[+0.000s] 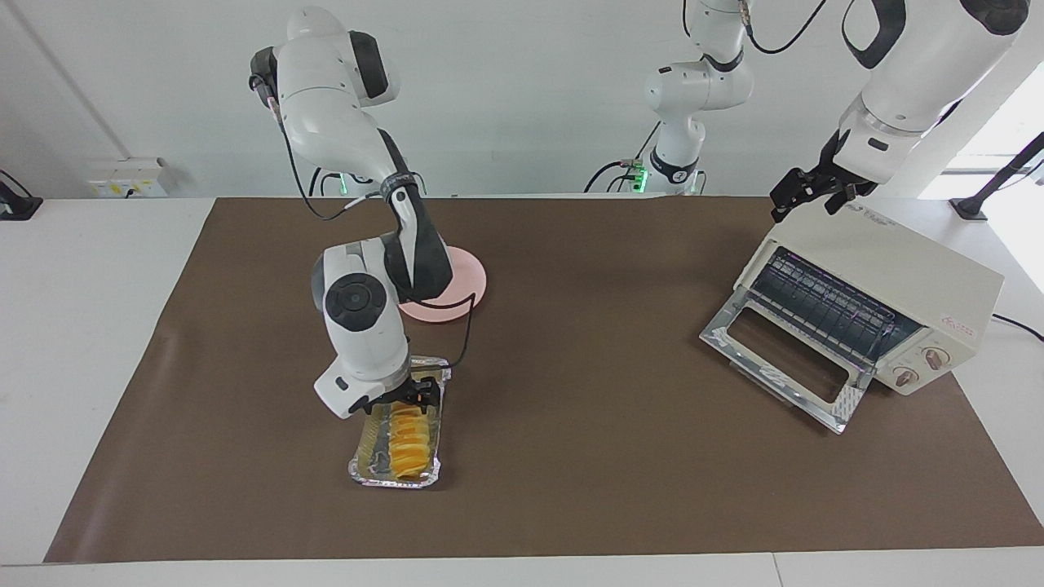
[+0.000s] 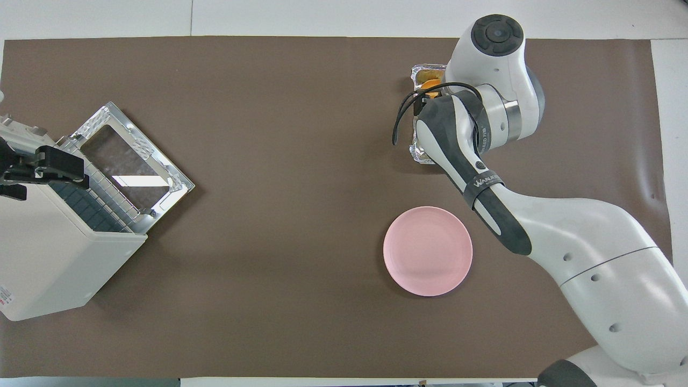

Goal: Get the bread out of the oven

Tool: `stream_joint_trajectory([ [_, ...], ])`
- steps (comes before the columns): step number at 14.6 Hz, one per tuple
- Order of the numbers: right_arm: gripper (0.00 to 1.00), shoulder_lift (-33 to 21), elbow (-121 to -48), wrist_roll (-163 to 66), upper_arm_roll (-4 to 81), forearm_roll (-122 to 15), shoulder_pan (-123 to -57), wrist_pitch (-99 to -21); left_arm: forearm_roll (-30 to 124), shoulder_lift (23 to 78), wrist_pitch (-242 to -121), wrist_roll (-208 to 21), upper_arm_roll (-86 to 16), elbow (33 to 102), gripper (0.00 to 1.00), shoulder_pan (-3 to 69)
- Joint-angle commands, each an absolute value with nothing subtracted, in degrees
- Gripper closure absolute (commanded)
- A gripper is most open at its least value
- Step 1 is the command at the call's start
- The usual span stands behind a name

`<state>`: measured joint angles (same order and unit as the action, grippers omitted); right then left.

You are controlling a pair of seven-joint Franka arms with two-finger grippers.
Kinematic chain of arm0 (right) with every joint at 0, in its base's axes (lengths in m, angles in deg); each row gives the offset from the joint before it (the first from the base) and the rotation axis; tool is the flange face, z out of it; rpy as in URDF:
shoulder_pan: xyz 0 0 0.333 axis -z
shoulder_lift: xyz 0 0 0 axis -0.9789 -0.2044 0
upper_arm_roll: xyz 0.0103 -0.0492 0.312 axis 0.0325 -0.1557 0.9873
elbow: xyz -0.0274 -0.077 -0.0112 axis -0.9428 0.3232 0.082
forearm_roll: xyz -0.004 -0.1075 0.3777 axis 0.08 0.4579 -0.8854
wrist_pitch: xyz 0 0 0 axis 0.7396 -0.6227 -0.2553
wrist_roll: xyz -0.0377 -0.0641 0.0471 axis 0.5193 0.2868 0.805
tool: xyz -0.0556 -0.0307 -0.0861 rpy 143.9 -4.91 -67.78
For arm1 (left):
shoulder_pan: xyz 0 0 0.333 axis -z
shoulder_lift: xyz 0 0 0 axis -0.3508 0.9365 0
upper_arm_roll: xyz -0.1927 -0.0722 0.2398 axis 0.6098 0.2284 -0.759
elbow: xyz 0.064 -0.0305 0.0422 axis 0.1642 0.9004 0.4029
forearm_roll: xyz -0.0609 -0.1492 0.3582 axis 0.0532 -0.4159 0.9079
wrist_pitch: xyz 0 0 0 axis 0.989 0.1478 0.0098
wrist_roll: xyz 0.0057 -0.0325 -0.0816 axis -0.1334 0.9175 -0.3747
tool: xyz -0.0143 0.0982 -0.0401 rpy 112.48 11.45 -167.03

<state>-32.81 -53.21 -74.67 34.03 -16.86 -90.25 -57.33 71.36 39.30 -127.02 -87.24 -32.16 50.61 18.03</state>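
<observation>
Foil tray (image 1: 397,444) with the bread (image 1: 405,444) in it sits out on the brown mat (image 1: 571,456), toward the right arm's end of the table (image 1: 90,326), well apart from the oven (image 1: 877,297). So I read the oven part as done: door (image 1: 783,359) is dropped flat, rack (image 1: 824,308) looks bare, and the loaf is already outside. What's left, as I judge it, is lifting the bread out of the tray, probably onto the pink plate (image 2: 428,251), which lies nearer to the robots than the tray.

Right hand (image 1: 408,397) is low over the tray's robot-side end, just above that end of the loaf. Fingers read as spread wide, nothing held. From the overhead view the arm covers most of the tray, so I can't tell contact from there; in the facing view it looks just short of touching.

Left hand (image 1: 811,191) is parked over the oven's top corner, open too, holding nothing. I'd call that arm waiting.

Next move needs, in my view:
- centre the right hand along the loaf rather than at its end, fingers straddling it crosswise
- come down without catching the foil rim, since the tray is light and would likely drag or lift with the bread
- close gently; the ridged loaf looks soft and could squash or break apart

Risk I'd watch: tray coming up with the loaf.
</observation>
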Motion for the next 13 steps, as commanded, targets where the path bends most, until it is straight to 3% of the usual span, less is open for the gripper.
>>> stream_joint_trajectory([
  [1,0.02,-34.18,-52.25,-77.13,33.76,-14.45,-91.22,-58.78,70.91,38.43,-126.62,-86.77,-32.16,51.10,0.00,17.63],
  [2,0.15,-34.18,-52.34,-77.22,33.76,-14.53,-91.04,-58.78,70.91,38.43,-126.53,-86.77,-32.16,51.10,0.00,17.63],
  [4,0.98,-34.18,-52.34,-77.22,33.76,-14.62,-90.78,-59.13,70.91,38.43,-126.53,-86.77,-32.16,51.10,0.00,17.63],
  [13,1.00,-33.21,-52.25,-77.22,33.93,-15.15,-90.60,-57.20,70.91,38.43,-126.62,-86.77,-32.16,51.10,0.00,17.63],
])
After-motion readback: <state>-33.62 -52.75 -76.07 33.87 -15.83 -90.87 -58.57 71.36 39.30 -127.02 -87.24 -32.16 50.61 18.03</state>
